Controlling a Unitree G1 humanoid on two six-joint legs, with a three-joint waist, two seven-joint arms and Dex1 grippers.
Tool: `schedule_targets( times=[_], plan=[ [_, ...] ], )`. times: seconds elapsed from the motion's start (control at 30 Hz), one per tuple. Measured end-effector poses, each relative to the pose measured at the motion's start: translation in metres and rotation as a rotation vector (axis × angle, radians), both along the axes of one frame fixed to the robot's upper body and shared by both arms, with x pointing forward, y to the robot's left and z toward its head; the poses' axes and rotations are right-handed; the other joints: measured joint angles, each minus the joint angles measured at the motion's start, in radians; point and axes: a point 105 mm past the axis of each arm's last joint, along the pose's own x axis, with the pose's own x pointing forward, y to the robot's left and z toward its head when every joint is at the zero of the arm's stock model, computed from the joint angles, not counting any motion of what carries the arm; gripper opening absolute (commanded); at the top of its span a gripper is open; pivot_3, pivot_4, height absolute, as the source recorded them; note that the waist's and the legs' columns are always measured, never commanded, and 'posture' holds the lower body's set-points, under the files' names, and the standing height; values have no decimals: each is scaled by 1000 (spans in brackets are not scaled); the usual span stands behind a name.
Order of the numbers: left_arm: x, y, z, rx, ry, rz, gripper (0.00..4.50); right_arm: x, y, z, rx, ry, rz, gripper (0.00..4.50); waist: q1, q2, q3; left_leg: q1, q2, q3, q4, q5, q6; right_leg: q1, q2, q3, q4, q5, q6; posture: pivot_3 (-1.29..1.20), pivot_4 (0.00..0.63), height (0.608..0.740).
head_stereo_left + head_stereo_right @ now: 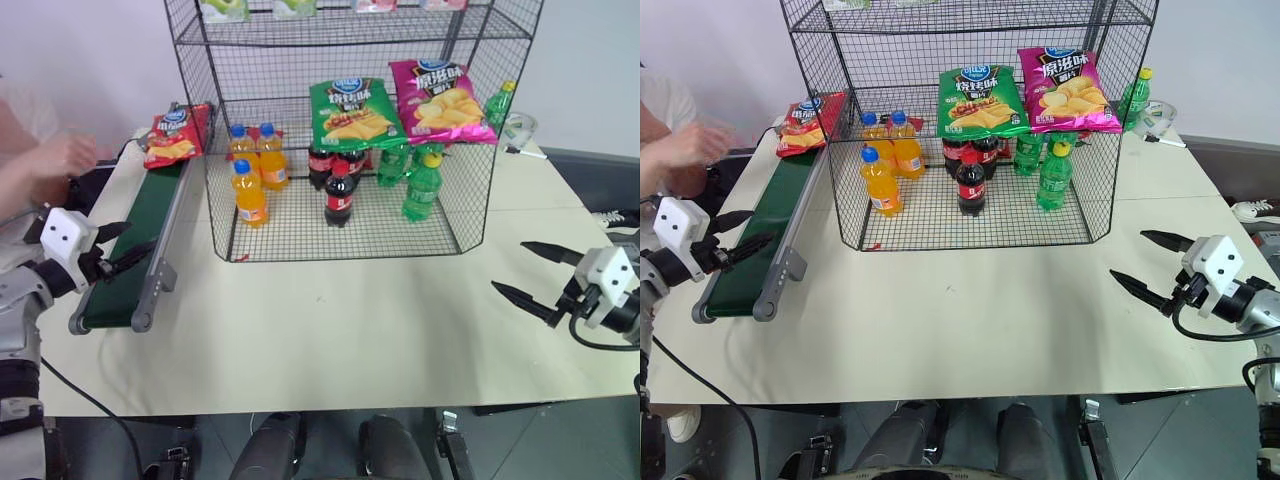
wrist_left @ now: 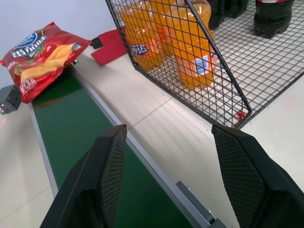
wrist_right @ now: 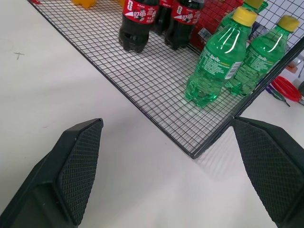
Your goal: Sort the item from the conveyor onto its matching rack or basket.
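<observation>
The left gripper (image 1: 118,245) hangs with its two black fingers partly open and nothing between them, just above the near end of the conveyor (image 1: 130,260), its tips pointing across the green belt toward the wire rack (image 1: 350,140). The red crisp bag (image 1: 172,135) lies flat at the far end of that belt, well ahead of the left gripper and apart from it, with its blue logo at the far edge; a person's hand (image 1: 62,155) rests near the bag on the side away from the rack. Beyond the left fingers, past the conveyor's rail, the rack's corner holds orange bottles (image 2: 190,47) on its lowest tier. The right gripper (image 1: 538,272) is wide open and empty, held over the bare table (image 1: 350,330) well apart from the conveyor, its fingers aimed at the rack's near corner. Just ahead of it inside the wire stand green bottles (image 3: 216,61) and dark cola bottles (image 3: 137,21). On the tier above them lie a green bag (image 1: 352,112) and a magenta bag (image 1: 440,100), side by side and tilted.
</observation>
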Motion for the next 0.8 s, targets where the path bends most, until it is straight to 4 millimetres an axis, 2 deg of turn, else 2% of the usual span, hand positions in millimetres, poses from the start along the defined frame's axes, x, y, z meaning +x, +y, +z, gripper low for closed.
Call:
schedule_targets(
  times=[0.17,0.3,0.47,0.57,0.63,0.73,0.8],
  plan=[
    [-13,-1,-14,-43,58,-9,2960,1,2,1,-1,-3,8,4500,-3,0,0,0,0,0,-1,0,0,0,0,0,0,0,0,0,150,740],
    [-18,2,-8,-76,33,13,2960,2,5,2,4,0,15,4500,-2,0,0,0,0,0,-1,0,0,0,0,0,0,0,0,0,150,740],
    [-36,-3,-4,-52,-28,7,2960,2,23,9,95,6,56,4500,-4,0,0,-1,0,0,-1,0,0,0,-1,1,-1,0,0,0,150,740],
    [-50,0,4,80,-131,50,2960,-1,44,12,173,17,107,4500,-3,0,0,-1,1,0,-2,0,0,0,-1,1,-1,-1,-3,0,150,740],
    [-65,7,8,382,-258,96,2960,-6,67,12,223,41,178,4500,-4,0,0,-1,1,2,-4,0,0,0,-2,1,-2,-2,-4,0,150,740],
    [-78,5,3,641,-353,83,2960,-16,96,3,266,117,280,4500,7,0,0,-1,0,2,-5,0,0,0,-3,1,-5,-2,-4,0,150,740],
    [-91,4,-9,792,-396,57,2960,-27,118,-6,276,185,377,4500,10,0,0,-1,0,2,-7,0,1,-1,-3,1,-9,-2,-4,0,150,740]
  ],
)
